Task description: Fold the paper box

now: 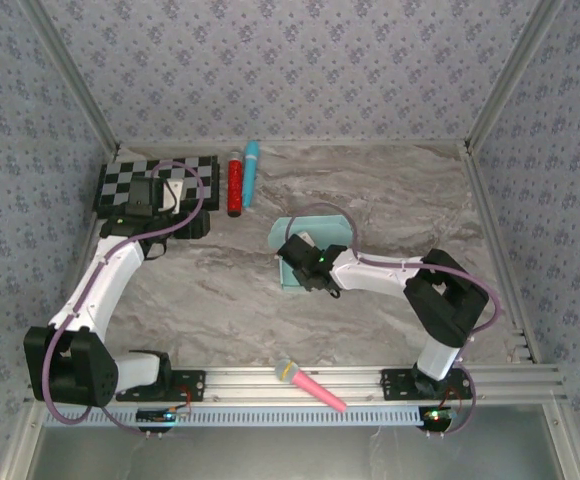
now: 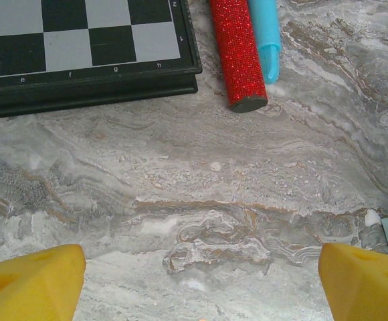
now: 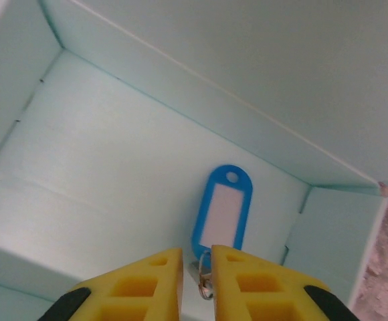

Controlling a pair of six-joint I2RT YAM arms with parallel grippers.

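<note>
Grey-veined marble table [image 1: 390,200], floral wallpaper walls [image 1: 300,60]; paper box [image 1: 335,232] mid-table, open face up.
R arm bent at the elbow, forearm reaching left, right gripper [image 3: 197,267] down inside the box; yellow fingers a narrow slit apart, metal key ring [image 3: 204,277] in the slit, can't tell if pinched. Blue plastic key tag [image 3: 222,217] flat on the box floor. Box long axis unclear under the arm. L arm stretched far-left by the checkerboard [image 1: 195,170]; left gripper [image 2: 201,281] spread wide, holding nothing.
</note>
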